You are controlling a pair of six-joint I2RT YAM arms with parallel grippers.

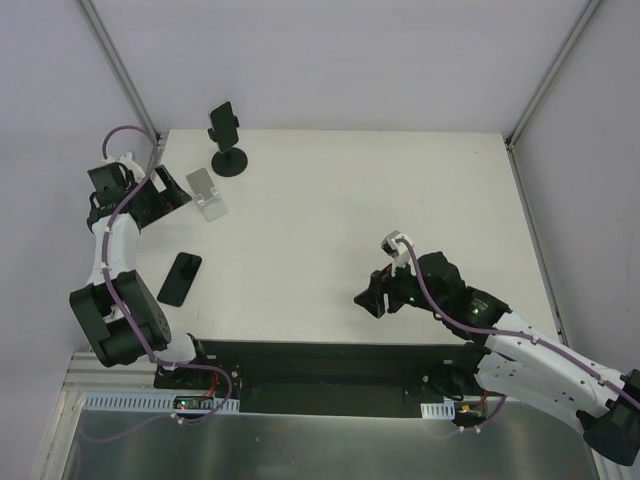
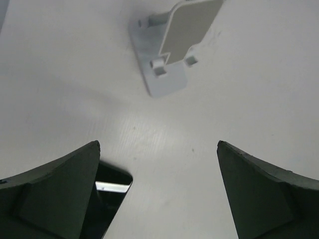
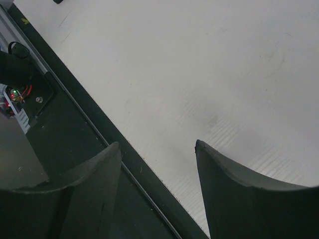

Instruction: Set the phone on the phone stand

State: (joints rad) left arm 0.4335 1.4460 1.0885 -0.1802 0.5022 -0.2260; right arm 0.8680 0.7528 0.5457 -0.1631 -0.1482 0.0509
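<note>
Two claws are in view, both at least partly open and both empty, but only the left claw point(image 1: 170, 193) matters for the coming move. It hovers at the far left of the bench point(image 1: 400, 200), just beside the white phone stand point(image 1: 207, 192). The right claw point(image 1: 370, 300) hangs over the near right part, well apart from every task item. The phone point(image 1: 180, 278) lies flat on the bench, toward the near edge from the left claw and a touch to its right. The reach therefore has to draw back toward the robot rather than go forward. From the left wrist only one dark corner of the phone shows, low in the picture beside one finger, with the stand ahead of the open jaws. The phone's long axis runs near to far with a slight lean, its far end tipped to the right and pointing roughly at the white stand. A grip across its short width would, I judge, want the jaws lined up left to right over its middle. The left arm is plainly the nearer one. A black stand point(image 1: 231, 160) at the far edge already carries a dark slab, so the empty white one is the likely target.
</note>
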